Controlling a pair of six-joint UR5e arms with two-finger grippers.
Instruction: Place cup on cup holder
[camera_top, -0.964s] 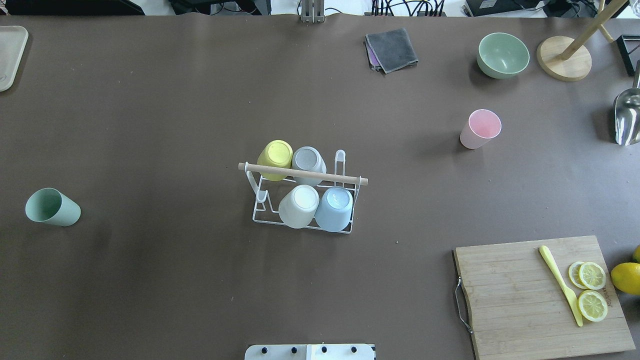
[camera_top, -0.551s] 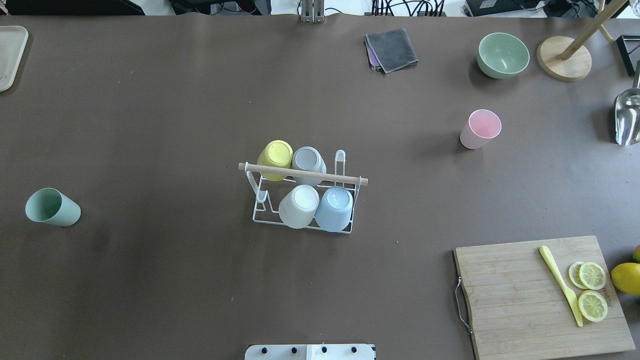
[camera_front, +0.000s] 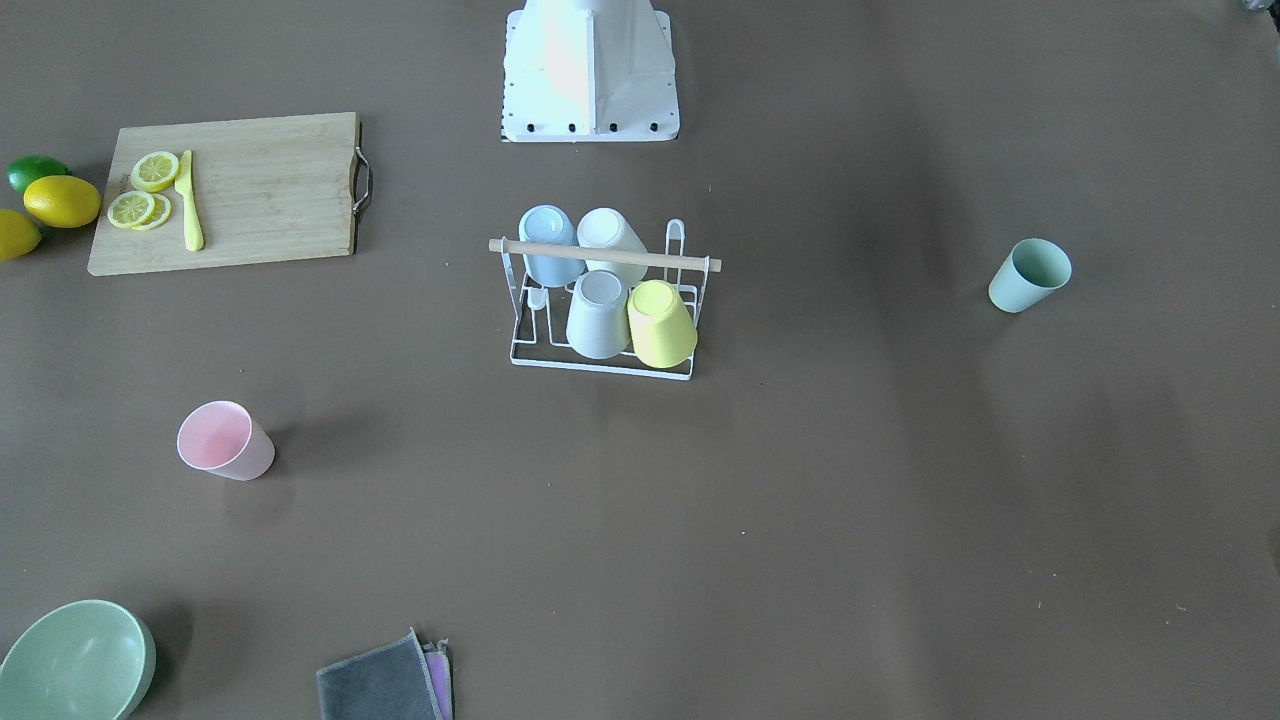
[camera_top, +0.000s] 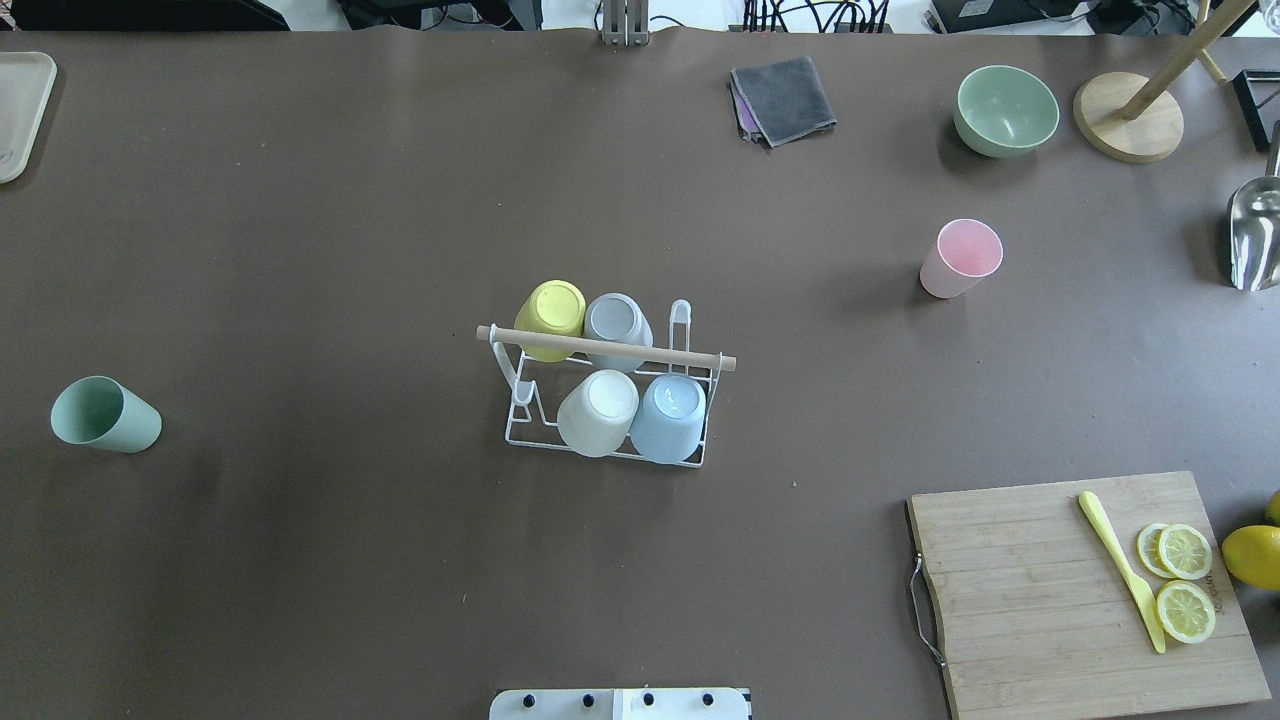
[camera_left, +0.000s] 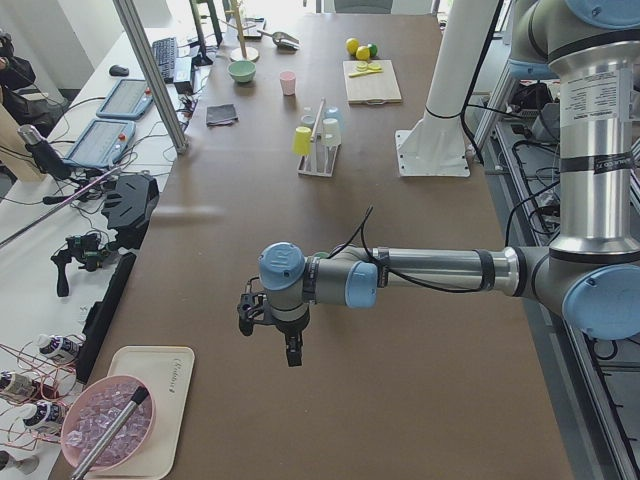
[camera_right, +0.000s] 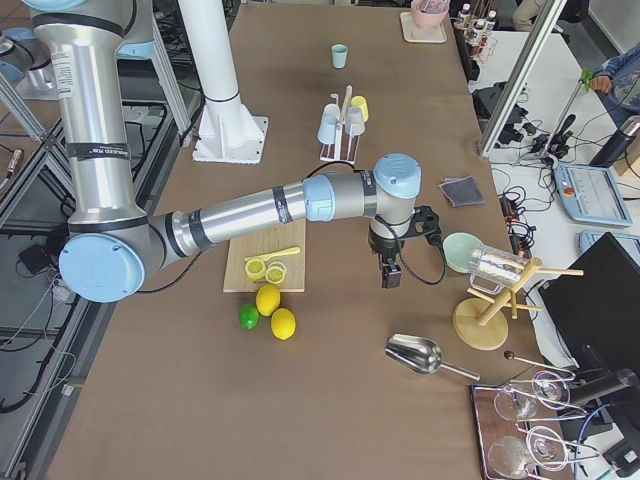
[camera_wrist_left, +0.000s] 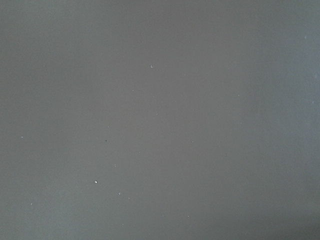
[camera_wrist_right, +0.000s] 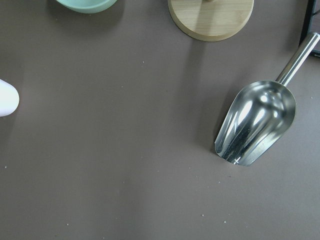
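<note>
The cup holder (camera_top: 680, 355), a white wire rack with a wooden dowel on top, stands mid-table and also shows in the front view (camera_front: 650, 261). It holds a yellow, a grey, a white and a blue cup upside down. A green cup (camera_top: 100, 413) stands alone far left. A pink cup (camera_top: 962, 257) stands alone at the right. My left gripper (camera_left: 270, 338) hangs over bare table, far from the rack, and shows only in the exterior left view. My right gripper (camera_right: 390, 272) shows only in the exterior right view, near the green bowl. I cannot tell whether either is open.
A cutting board (camera_top: 1040, 600) with lemon slices and a yellow knife lies front right, with lemons beside it. A green bowl (camera_top: 1005, 108), a grey cloth (camera_top: 785, 98), a wooden stand base (camera_top: 1128, 118) and a metal scoop (camera_wrist_right: 257, 122) are at the back right. A tray (camera_top: 18, 110) is back left.
</note>
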